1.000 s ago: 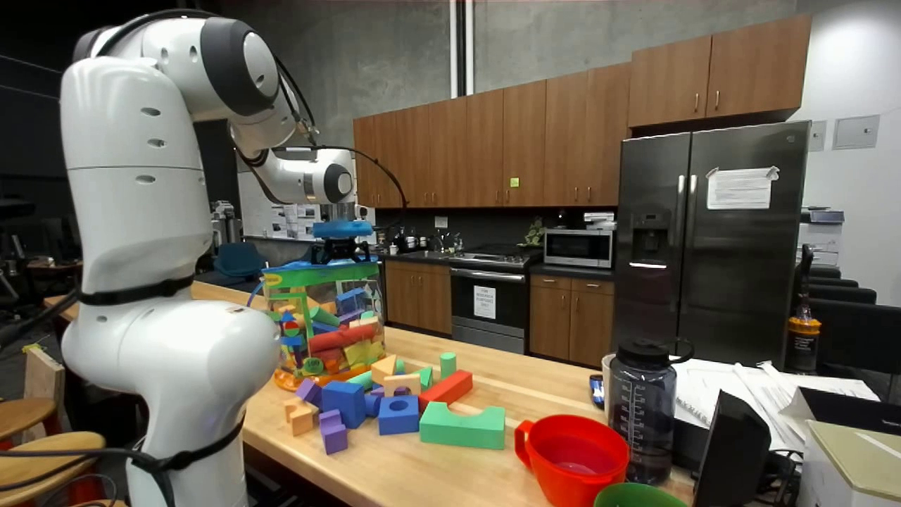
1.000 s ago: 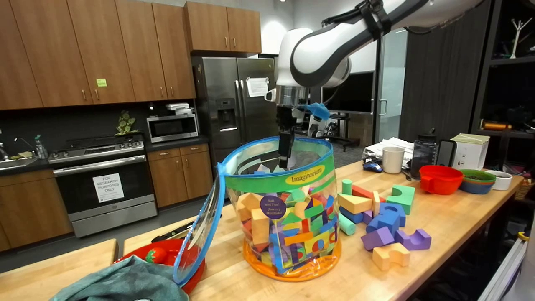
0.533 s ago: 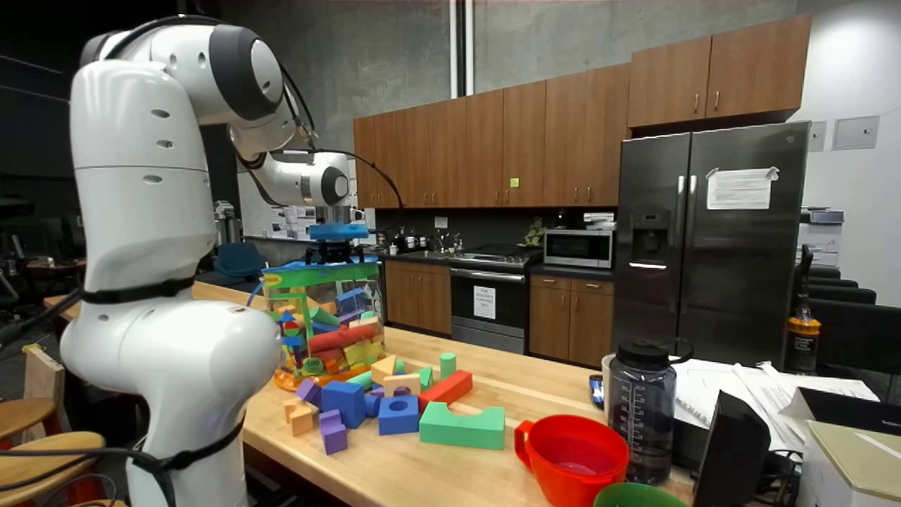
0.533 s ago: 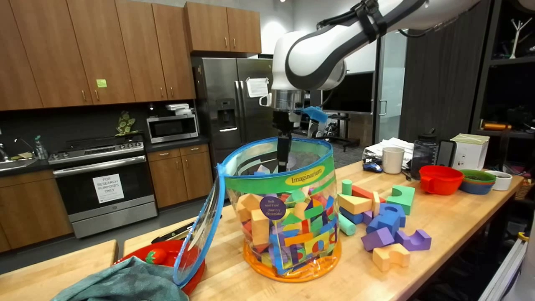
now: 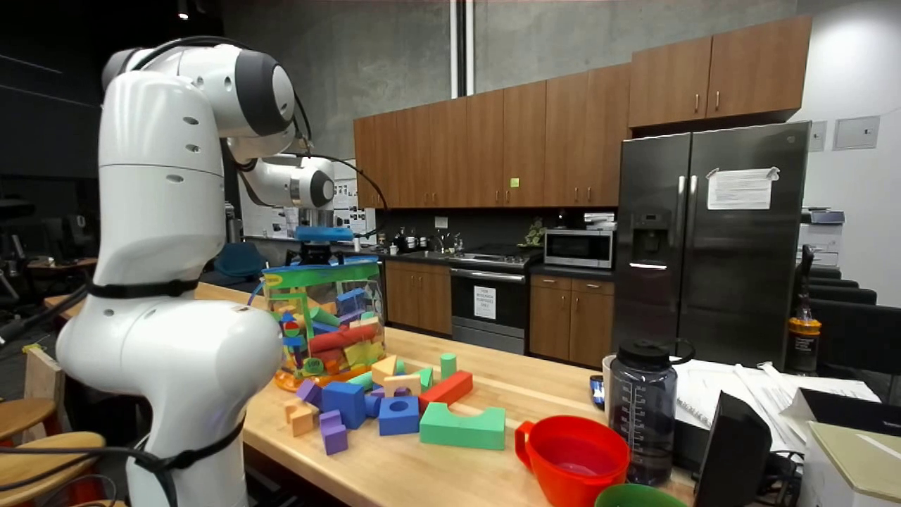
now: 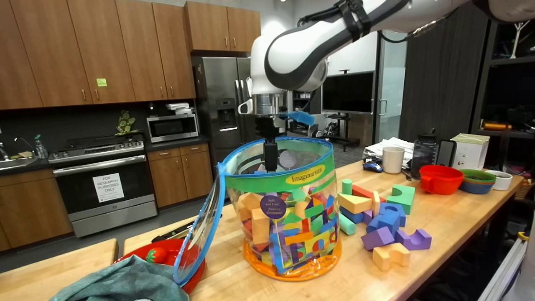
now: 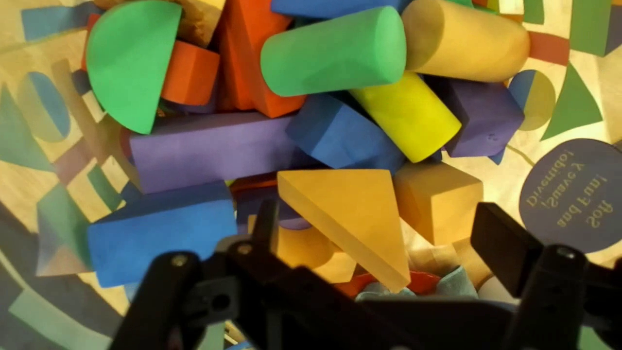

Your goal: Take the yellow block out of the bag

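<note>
"Where's the yellow block (image 7: 410, 119)?"
"Inside the bag (image 6: 259, 184), one end hidden by a green cylinder (image 7: 335, 56)."
"And the hand (image 7: 376, 218)?"
"Jaws wide apart, within the bag's mouth."

arm (image 5: 156, 232): glossy white, rounded | joint bands (image 5: 259, 91): dark grey | straps (image 5: 144, 289): black | pincer (image 7: 383, 234): black, pale screws (image 7: 179, 260)

In both exterior views brown cabinets (image 5: 486, 151) hang above a microwave (image 5: 578, 248), an oven (image 5: 508, 310) and a dark fridge (image 5: 732, 274); the desk (image 5: 422, 479) is pale wood. In an exterior view the back wall (image 5: 563, 42) is grey concrete with white pipes (image 5: 469, 49); a white wall (image 5: 859, 77) past the fridge is brightly lit; wooden stools (image 5: 63, 440) stand at the left edge; in an exterior view a black screen (image 6: 349, 92) stands beside a glass door (image 6: 393, 113); the floor (image 6: 42, 251) is dark grey.
</note>
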`<state>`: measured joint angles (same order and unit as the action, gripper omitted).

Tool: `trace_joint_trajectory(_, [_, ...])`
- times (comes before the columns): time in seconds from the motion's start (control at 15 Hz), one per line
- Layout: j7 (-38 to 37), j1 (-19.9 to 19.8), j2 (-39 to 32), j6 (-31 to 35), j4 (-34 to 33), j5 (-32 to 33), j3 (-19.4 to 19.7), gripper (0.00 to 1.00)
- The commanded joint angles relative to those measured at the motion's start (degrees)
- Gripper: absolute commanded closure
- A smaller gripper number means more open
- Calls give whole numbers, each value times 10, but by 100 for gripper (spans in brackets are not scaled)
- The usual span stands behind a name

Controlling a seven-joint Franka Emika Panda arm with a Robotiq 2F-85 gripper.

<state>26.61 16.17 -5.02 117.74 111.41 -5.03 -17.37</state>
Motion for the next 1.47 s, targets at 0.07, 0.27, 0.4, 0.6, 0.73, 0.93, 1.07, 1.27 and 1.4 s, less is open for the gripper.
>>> trace_joint_trajectory(0.07, [0, -1, -6, 17, 13, -40, -8, 0])
trace_joint_trajectory(0.27, [0, -1, -6, 32, 26, -72, -12, 0])
trace_joint_trajectory(0.4, [3, -1, -8, 41, 29, -86, -13, 0])
trace_joint_trajectory(0.6, [12, -1, -12, 75, 30, -89, -14, 0])
trace_joint_trajectory(0.73, [18, -1, -17, 110, 30, -79, -14, 0])
trace_joint_trajectory(0.93, [29, -2, -21, 148, 31, -79, -15, 0])
trace_joint_trajectory(1.07, [33, -3, -21, 161, 37, -85, -17, 0])
trace_joint_trajectory(1.27, [31, -4, -16, 169, 55, -89, -18, 0])
trace_joint_trajectory(1.4, [29, -5, -15, 178, 71, -90, -18, 0])
